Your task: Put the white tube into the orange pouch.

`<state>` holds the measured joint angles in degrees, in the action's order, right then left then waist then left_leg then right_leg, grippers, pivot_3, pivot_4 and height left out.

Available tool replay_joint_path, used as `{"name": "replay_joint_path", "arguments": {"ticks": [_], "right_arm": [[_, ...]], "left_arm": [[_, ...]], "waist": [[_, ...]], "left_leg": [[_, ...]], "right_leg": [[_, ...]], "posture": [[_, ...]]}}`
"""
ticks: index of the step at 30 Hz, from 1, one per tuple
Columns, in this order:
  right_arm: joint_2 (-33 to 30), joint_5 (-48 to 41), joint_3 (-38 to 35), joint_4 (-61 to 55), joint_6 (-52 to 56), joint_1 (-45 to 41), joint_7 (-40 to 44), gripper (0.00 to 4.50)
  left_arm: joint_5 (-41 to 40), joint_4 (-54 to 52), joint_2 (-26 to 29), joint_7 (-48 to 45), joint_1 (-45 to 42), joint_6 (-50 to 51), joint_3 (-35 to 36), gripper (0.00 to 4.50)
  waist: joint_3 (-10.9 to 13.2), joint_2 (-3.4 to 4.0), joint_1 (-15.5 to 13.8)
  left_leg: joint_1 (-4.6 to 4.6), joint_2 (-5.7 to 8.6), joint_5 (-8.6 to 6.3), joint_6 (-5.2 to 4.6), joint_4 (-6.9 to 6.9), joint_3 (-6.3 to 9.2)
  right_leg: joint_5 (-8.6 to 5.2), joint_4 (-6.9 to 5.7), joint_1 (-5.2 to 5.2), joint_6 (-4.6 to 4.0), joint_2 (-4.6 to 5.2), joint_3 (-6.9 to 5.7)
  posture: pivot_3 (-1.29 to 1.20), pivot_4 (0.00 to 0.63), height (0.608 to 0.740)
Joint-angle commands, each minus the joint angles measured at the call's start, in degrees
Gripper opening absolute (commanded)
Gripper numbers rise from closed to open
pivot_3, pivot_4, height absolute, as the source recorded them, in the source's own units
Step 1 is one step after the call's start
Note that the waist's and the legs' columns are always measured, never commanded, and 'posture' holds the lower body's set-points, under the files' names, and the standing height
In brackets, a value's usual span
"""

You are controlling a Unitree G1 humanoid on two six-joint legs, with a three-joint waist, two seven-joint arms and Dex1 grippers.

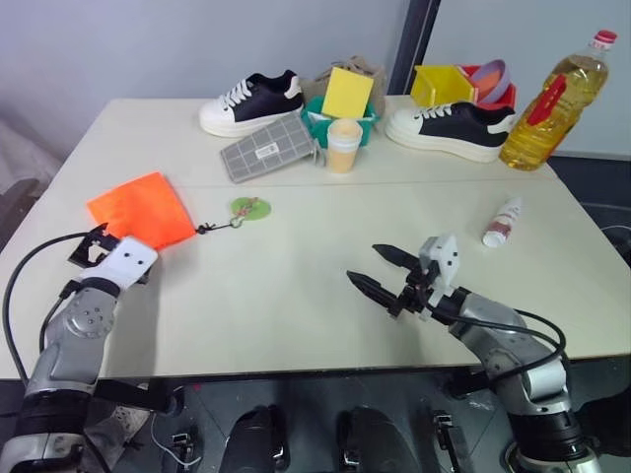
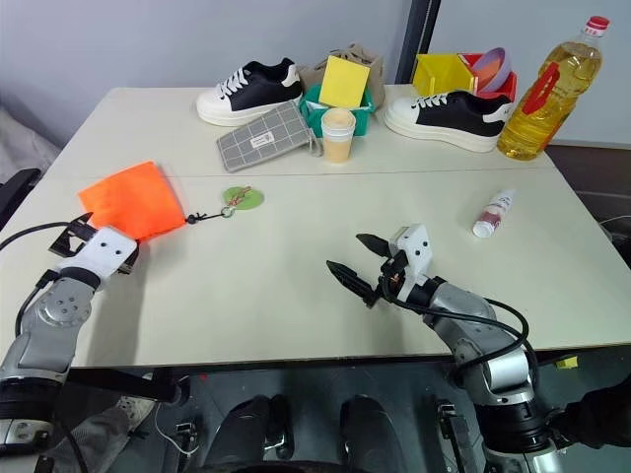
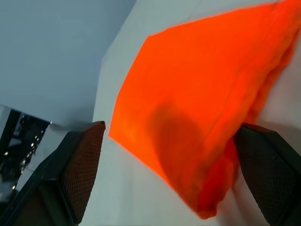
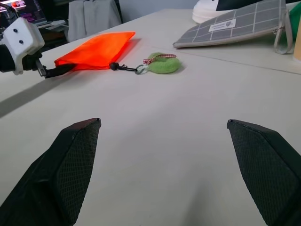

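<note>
- My left claw was spread wide and empty at the pouch's near corner, beside the table's left edge. Seen from that wrist, its two fingers straddled the near end of the orange fabric, one on each side, with nothing pinched.
- The pouch lay flat, close to the left edge. Its black cord trailed toward the table's middle and ended at a round green tag.
- I could not tell whether the pouch's mouth was open or drawn shut.
- My right claw was also spread wide and empty. It hovered near the front edge, right of centre, pointing leftward across the bare middle of the table.
- The tube lay on its side toward the right edge, farther from the front edge than my right claw and to its right, well apart from it.
- The tube's long axis ran at a slant, its cap end angled toward the front left.
- My right claw was much the nearer one to the tube. The tube and the pouch lay well apart, at opposite sides of the table.
- As I judged it, the right claw would have to turn away from where it pointed and reach right and back, meeting the tube across its narrow width.
</note>
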<state>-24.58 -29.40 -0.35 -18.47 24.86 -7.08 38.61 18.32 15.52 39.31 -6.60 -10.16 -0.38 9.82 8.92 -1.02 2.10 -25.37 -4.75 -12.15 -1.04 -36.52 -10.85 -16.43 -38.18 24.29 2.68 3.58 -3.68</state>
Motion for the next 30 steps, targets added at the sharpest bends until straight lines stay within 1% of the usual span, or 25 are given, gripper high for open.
{"name": "replay_joint_path", "arguments": {"ticks": [1, 4, 10, 14, 21, 30], "right_arm": [[0.19, 0.11, -0.48, -2.11, -1.27, -0.61, -0.16, 4.45], [0.26, 0.24, -0.42, -2.09, -1.46, -0.51, -0.24, 4.45], [0.42, 0.56, -0.35, -1.79, -1.95, -0.27, -0.23, 4.45], [0.96, 1.06, -0.19, -1.40, -2.55, -0.09, -0.16, 4.45], [1.61, 1.51, 0.12, -1.32, -3.37, 0.61, -0.04, 4.45], [1.91, 1.59, 0.49, -2.16, -2.46, -0.47, -1.13, 4.45]], "left_arm": [[-0.95, 0.35, 0.69, 1.76, -1.65, -0.90, 1.61, 4.50], [-3.94, 0.95, -0.22, 0.67, -2.04, -0.50, 2.74, 4.50], [-14.56, -1.21, -3.03, -5.35, -0.91, -0.14, 6.34, 4.50], [-17.58, -2.04, -2.75, -7.07, 0.09, -0.04, 8.01, 4.50], [-16.43, -0.65, -1.64, -5.40, -0.67, -0.46, 8.16, 4.50], [-8.75, 3.85, 0.42, -0.50, -3.48, -3.87, 4.20, 4.50]], "waist": [[0.00, 0.00, -0.06], [0.00, 0.00, -0.09], [0.00, -0.01, -0.05], [-0.02, -0.03, -0.01], [-0.02, -0.04, -0.12], [-0.03, -0.05, -0.09]], "left_leg": [[0.00, 0.00, 0.00, 0.00, -0.01, 0.00], [0.00, 0.00, 0.00, -0.01, -0.02, 0.00], [0.00, 0.00, 0.02, 0.00, -0.04, -0.01], [0.01, 0.00, 0.03, 0.00, -0.07, 0.00], [0.01, 0.00, 0.03, 0.00, -0.11, 0.00], [0.01, 0.00, 0.02, 0.00, -0.13, 0.01]], "right_leg": [[0.00, 0.00, 0.00, 0.00, 0.00, 0.00], [0.00, 0.00, -0.01, 0.00, 0.00, 0.00], [0.01, -0.04, -0.02, 0.02, -0.02, 0.00], [0.01, -0.07, -0.02, 0.03, -0.03, -0.01], [0.01, -0.10, -0.05, 0.03, -0.03, -0.01], [0.01, -0.11, -0.04, 0.03, -0.03, -0.01]], "posture": [[0.00, 0.150, 0.740], [0.00, 0.150, 0.740], [0.00, 0.150, 0.740], [0.00, 0.150, 0.740], [0.00, 0.150, 0.740], [0.00, 0.150, 0.740]]}}
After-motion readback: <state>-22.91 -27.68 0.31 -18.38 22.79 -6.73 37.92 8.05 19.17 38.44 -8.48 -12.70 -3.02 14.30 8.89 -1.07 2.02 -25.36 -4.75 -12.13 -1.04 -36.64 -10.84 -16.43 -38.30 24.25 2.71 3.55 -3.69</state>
